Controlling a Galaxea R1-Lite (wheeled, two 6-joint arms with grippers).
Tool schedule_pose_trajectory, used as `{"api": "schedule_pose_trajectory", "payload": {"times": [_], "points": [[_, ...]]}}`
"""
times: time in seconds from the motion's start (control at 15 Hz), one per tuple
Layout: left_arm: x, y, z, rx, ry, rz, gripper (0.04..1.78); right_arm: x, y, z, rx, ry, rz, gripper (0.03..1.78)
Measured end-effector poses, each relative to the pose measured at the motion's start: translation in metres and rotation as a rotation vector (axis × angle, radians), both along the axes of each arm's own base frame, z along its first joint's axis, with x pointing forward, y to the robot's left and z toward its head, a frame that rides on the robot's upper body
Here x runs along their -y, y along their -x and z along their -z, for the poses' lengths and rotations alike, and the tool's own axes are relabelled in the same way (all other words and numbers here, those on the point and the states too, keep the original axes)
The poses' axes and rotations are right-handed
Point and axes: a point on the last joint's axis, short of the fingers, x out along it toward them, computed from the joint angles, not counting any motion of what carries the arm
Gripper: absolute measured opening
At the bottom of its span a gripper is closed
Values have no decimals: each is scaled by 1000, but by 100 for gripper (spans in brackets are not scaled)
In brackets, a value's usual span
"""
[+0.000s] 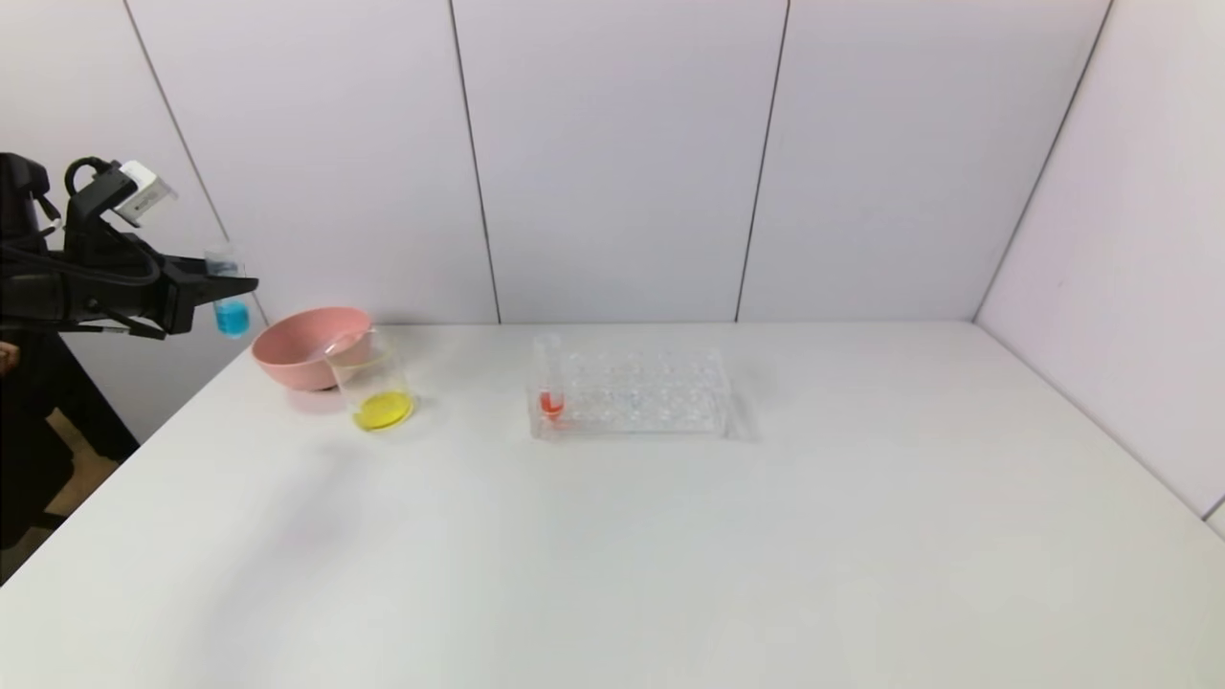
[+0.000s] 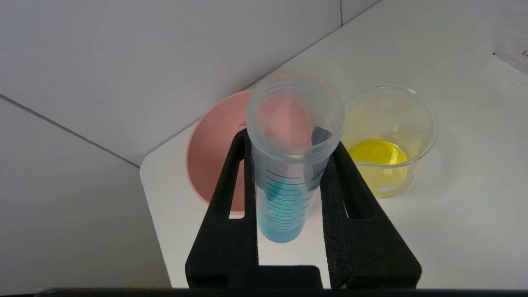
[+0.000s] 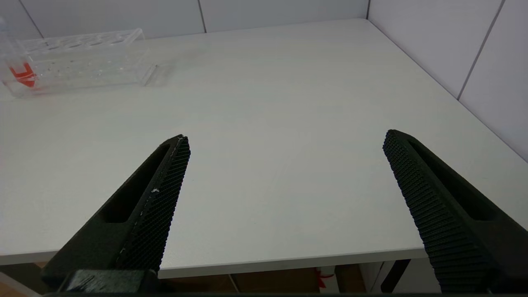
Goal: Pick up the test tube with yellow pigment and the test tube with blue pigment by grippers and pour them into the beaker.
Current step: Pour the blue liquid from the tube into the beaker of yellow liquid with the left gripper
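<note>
The left gripper [image 1: 234, 285] is clamping the test tube with blue pigment [image 1: 230, 299] between its fingers [image 2: 354, 181], holding it roughly upright in the air, up and to the left of the beaker [image 1: 372, 387] and beyond the counter [image 1: 670, 536] edge. The beaker is standing on the counter holding yellow liquid, touching or just in front of the pink bowl [image 1: 301, 349]. To the beaker's right, a clear rack [image 1: 636, 394] is carrying a red-liquid tube [image 1: 549, 388]. The right gripper [image 3: 284, 194] is hovering wide open, well to the right of the beaker.
</note>
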Motion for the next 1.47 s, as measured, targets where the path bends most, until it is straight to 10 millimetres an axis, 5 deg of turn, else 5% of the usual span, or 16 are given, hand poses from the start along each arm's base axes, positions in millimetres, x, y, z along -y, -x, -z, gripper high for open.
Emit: {"api": "schedule_pose_trajectory", "payload": {"times": [1.47], "points": [[8, -30, -19, -55, -350, 282, 45, 0, 0, 0, 0, 0, 0, 171]]}}
